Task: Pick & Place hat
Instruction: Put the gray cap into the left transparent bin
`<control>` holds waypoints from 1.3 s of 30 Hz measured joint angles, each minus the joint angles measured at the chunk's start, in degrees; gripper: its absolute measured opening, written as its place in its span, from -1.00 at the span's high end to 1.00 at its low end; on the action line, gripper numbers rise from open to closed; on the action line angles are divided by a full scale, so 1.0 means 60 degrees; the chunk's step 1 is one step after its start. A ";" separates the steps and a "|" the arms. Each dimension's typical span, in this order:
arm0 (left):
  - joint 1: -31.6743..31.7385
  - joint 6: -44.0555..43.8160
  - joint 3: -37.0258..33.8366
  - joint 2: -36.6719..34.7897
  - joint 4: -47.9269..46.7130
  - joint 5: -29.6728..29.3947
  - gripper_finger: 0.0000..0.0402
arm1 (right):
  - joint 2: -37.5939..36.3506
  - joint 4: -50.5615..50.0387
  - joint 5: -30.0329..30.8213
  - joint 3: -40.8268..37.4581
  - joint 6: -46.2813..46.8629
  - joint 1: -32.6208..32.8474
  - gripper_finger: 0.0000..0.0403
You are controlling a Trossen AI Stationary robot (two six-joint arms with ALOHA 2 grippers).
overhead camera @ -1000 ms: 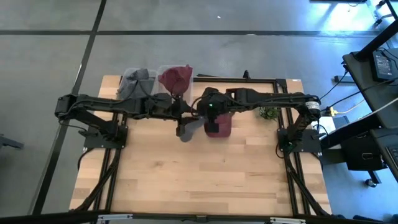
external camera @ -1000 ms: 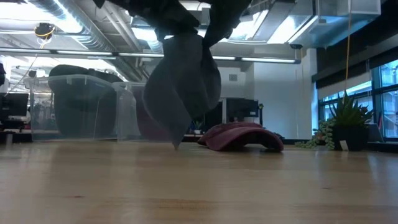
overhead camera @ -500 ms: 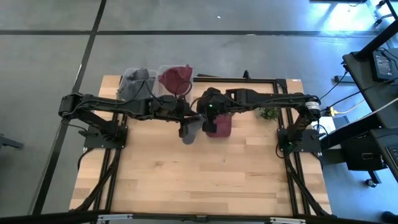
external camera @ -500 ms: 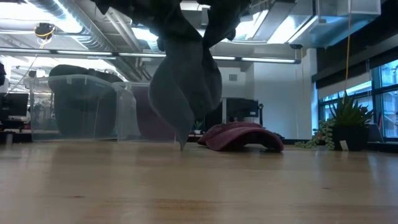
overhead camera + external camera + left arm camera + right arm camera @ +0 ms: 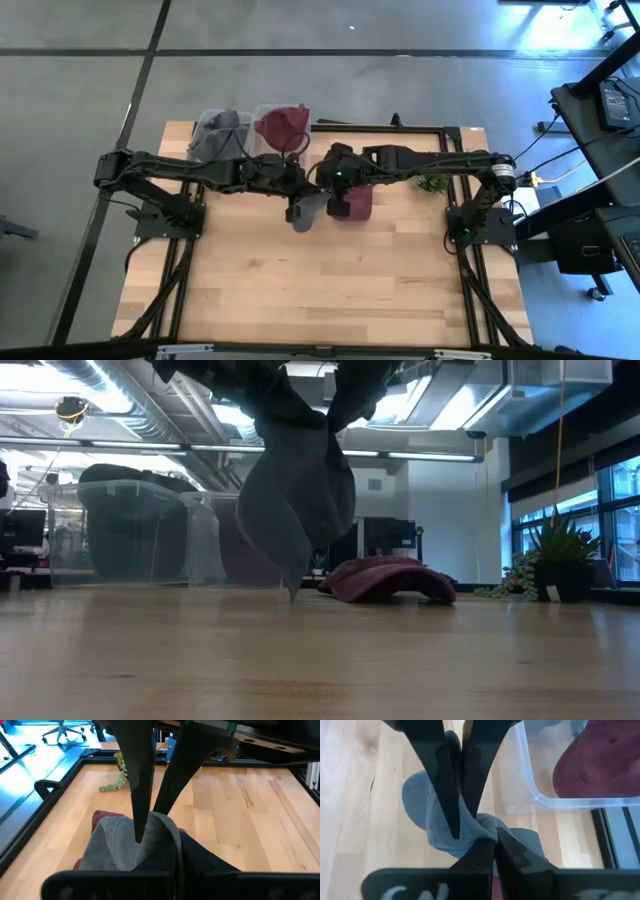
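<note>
A grey hat [image 5: 305,210] hangs between my two grippers over the middle of the table. In the low view the grey hat [image 5: 297,510] droops, its lowest tip [image 5: 292,596] close to the table top. My left gripper [image 5: 297,184] and my right gripper [image 5: 321,187] are both shut on its upper part, close together. A maroon hat [image 5: 353,204] lies flat on the table just right of it, and also shows in the low view [image 5: 388,578]. My left gripper pinches a bunched fold at the hat's top [image 5: 162,832] between its two fingers, coming level from the table's left. The hat hangs slack below. My right gripper pinches the gathered cloth at the hat's top [image 5: 482,826] between its two fingers, coming from the table's right, right beside the left fingers [image 5: 447,780]. The hat hangs below it.
Two clear bins stand at the far edge, left of centre: one with grey hats [image 5: 220,135], one with maroon hats [image 5: 283,125]. A potted plant [image 5: 560,565] stands at the far right. The near half of the table [image 5: 320,290] is bare wood.
My left gripper has moved a little toward the table's right, up to the right gripper, and has shut on the top of the grey hat. The hanging hat has swung slightly to the right and stays up.
</note>
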 joint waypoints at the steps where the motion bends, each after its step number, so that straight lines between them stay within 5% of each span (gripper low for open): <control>1: 0.0000 0.0007 0.0000 0.0000 -0.0005 0.0014 0.98 | 0.0000 -0.0007 -0.0002 0.0000 -0.0085 0.0003 0.96; 8: 0.0000 0.0162 0.0000 -0.0285 -0.0418 0.0279 0.98 | -0.0024 -0.0104 -0.0036 0.0007 -0.1020 0.0044 0.83; 17: -0.0145 0.0243 -0.0011 -0.1252 -0.1079 0.0995 0.98 | -0.0459 -0.2263 0.0565 0.0007 -0.0072 -0.0022 0.06; 22: -0.0346 0.0319 -0.0011 -0.1602 -0.1317 0.1109 0.98 | -0.1431 -0.2065 0.0609 -0.0781 -0.0319 0.0070 -0.20; 31: -0.0970 0.0657 -0.0011 -0.1955 -0.1250 0.1719 0.98 | -0.4168 0.4927 -0.1691 -0.5909 -0.2742 -0.0385 -0.30; 35: -0.1225 0.0795 -0.0011 -0.1971 -0.1126 0.2104 0.98 | -0.4408 0.8591 -0.1826 -0.7498 -0.2757 -0.0625 -0.30; 39: -0.1508 0.0926 -0.0010 -0.1975 -0.0686 0.2206 0.98 | -0.3987 1.0008 -0.3467 -0.8105 -0.3051 -0.0661 -0.30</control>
